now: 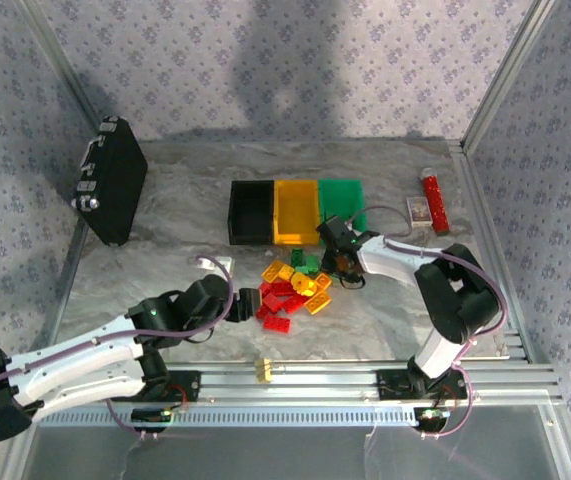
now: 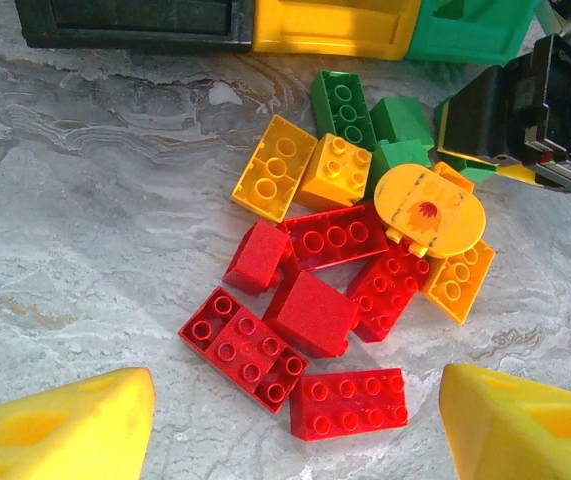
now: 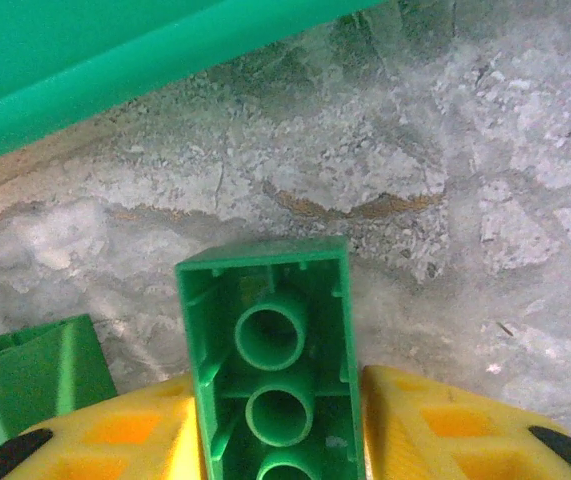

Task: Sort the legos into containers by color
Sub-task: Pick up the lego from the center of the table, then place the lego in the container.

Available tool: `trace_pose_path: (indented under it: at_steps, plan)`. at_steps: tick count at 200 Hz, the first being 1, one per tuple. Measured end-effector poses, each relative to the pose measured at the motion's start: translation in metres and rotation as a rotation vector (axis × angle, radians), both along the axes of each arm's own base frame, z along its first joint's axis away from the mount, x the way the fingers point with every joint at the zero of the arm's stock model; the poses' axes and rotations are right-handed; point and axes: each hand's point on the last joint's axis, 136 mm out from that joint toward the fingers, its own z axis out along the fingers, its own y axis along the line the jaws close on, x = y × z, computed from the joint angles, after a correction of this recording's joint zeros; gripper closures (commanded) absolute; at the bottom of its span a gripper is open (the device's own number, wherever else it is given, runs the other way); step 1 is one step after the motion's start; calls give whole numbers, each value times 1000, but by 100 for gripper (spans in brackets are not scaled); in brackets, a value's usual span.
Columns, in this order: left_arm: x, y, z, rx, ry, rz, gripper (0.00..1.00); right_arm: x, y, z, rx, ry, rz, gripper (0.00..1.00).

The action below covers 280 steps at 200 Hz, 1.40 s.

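A green brick (image 3: 270, 370) sits between the two yellow fingers (image 3: 115, 440) of the right claw (image 1: 340, 250), which is closed on its long sides; the hollow underside with its round tubes faces the wrist camera. The brick is held just in front of the green bin (image 3: 115, 60), over the marbled tabletop (image 1: 165, 260); I cannot tell whether it touches the surface. Another green piece (image 3: 25, 380) lies just beside it on the left of the right wrist view

The rest of the legos (image 1: 293, 290) lie in a loose heap in front of the containers: red bricks (image 2: 315, 320) nearest the arms, yellow-orange bricks (image 2: 275, 180) and a few green bricks (image 2: 345, 105) towards the bins, and a round yellow piece (image 2: 428, 208) with a red mark resting on top of the heap. The three bins stand joined in a row at the back: the black bin (image 1: 251, 212) on the left, the orange-yellow bin (image 1: 296, 210) in the middle, and the green bin on the right

The left claw (image 1: 248, 303) hangs at the near left edge of the heap with its fingers spread wide, holding nothing

A black case (image 1: 112, 193) stands at the far left and a red cylinder (image 1: 432, 200) lies at the far right
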Motion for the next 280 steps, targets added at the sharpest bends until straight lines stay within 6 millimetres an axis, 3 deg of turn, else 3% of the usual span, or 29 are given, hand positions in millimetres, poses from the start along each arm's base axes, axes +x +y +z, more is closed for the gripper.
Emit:
trace_pose_path:
  at_steps: [19,54,88,134,166,176,193,208,238,280]
  plan:
    - [0,0,0,0,0,0,25,-1,-2,2,-6,1,-4,68]
    - [0,0,1,-3,-2,1,25,-10,-12,6,-52,13,-7,72]
    - [0,1,3,-8,-8,3,25,-10,-14,42,-89,-44,18,72]
    - [0,2,0,3,-1,2,25,39,-16,116,-75,-184,27,72]
    - [-1,1,-1,8,2,-2,25,84,-20,145,-77,-237,24,72]
    - [-3,-1,-1,8,2,-10,25,95,-20,146,-84,-234,25,68]
    - [-5,-3,-1,8,2,-21,25,110,-20,140,-102,-211,43,41]
    - [-6,-5,0,14,4,-29,25,119,-19,133,-125,-193,71,34]
    - [-7,-9,5,12,-1,-40,25,106,-14,128,-155,-185,124,34]
    - [-4,-10,2,30,-7,-33,24,51,8,121,-146,-174,239,40]
